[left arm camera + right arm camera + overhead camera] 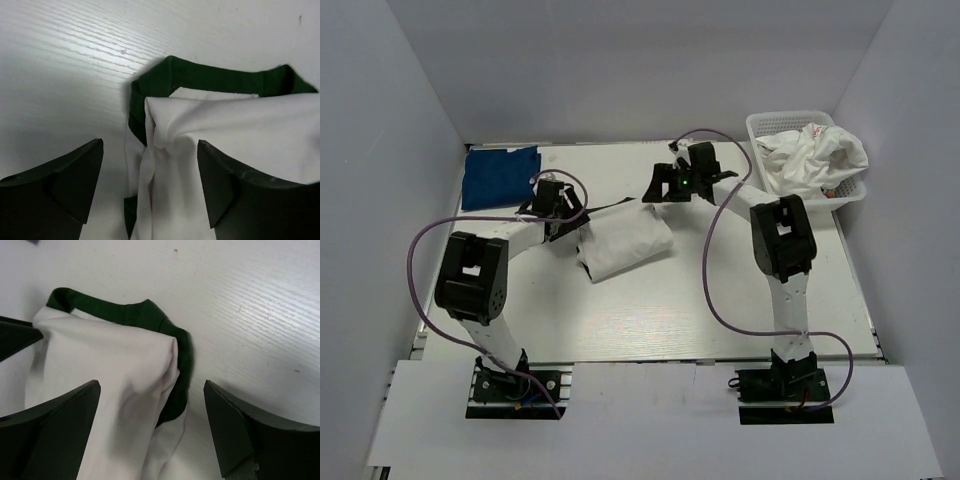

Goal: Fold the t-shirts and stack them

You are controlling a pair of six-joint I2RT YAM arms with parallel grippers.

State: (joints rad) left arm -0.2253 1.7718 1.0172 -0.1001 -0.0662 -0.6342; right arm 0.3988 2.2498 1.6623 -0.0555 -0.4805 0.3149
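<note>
The white t-shirt with dark green trim (625, 243) lies folded into a bundle at the table's middle. My left gripper (576, 218) is open at its left end. In the left wrist view the open jaws (150, 146) straddle a bunched white fold (235, 125) with the green collar beyond. My right gripper (654, 197) is open at the shirt's far right corner. Its jaws (151, 386) straddle that corner (100, 350), green edge showing. A dark blue t-shirt (500, 175) lies folded at the far left. White shirts (815, 158) fill the basket.
The white lattice basket (760, 125) stands at the back right corner. White walls enclose the table (720, 300) on three sides. Purple cables loop from both arms over the table.
</note>
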